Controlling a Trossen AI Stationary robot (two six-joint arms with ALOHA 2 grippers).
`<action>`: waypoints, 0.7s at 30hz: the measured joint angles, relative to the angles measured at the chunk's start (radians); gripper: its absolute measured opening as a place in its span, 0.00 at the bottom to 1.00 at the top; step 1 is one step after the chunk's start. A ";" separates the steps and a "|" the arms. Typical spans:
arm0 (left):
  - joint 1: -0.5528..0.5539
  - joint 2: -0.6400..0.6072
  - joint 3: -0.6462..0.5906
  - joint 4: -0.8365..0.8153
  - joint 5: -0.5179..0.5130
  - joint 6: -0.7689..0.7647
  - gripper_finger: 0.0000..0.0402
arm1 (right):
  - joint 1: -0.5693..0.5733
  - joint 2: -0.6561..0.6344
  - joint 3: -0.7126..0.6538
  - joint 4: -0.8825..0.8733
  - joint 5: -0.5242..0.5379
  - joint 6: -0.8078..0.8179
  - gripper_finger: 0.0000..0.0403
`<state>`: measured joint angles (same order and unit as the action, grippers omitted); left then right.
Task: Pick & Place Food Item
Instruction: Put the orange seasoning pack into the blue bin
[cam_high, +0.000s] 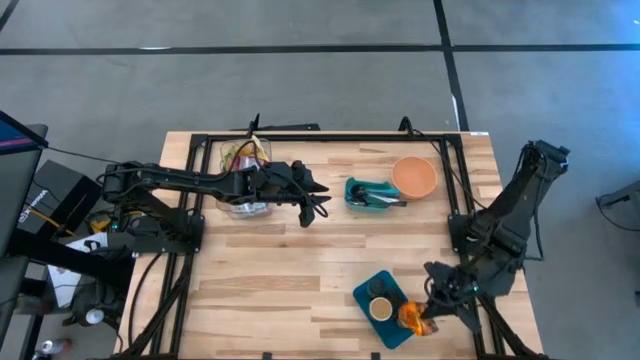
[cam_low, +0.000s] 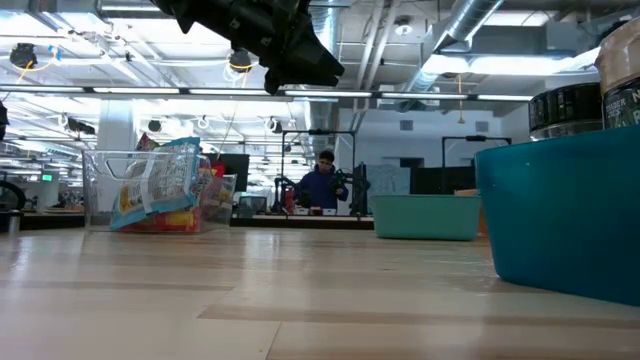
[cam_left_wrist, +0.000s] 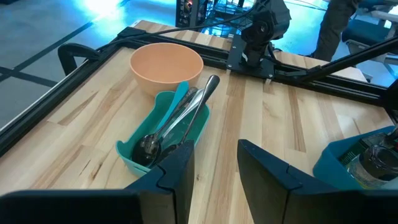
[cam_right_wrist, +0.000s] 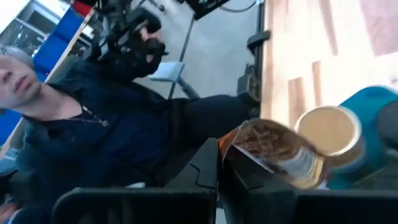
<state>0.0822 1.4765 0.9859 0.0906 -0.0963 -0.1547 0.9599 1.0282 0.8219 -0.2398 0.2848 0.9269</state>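
Snack bag (cam_high: 412, 318): gripped in closed jaws of right gripper (cam_high: 428, 313), over blue tray (cam_high: 383, 283) at counter's (cam_high: 300, 280) near edge; placing pending. Left gripper (cam_high: 318, 197): mid-counter, jaws slightly parted, empty. Clear bin (cam_high: 243, 160) of food behind it.

The whole table (cam_high: 300, 270) is viewed from directly overhead. A level view is taken from tabletop height toward the room. Close wrist views are taken past each arm's fingers. The teal tray (cam_high: 372, 193) (cam_left_wrist: 163, 140) is shared between the overhead and left wrist views.
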 joint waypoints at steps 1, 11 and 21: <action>0.000 0.000 0.000 0.000 0.000 0.000 0.29 | 0.011 0.012 0.000 0.009 0.000 0.006 0.00; 0.000 0.000 0.000 0.006 0.000 0.000 0.29 | 0.043 0.149 0.000 0.080 0.001 0.069 0.00; 0.000 0.000 0.000 0.006 -0.006 0.000 0.29 | 0.044 0.252 -0.001 0.125 -0.022 0.151 0.00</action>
<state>0.0826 1.4769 0.9855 0.0969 -0.1018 -0.1545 1.0042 1.2804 0.8212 -0.1151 0.2624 1.0784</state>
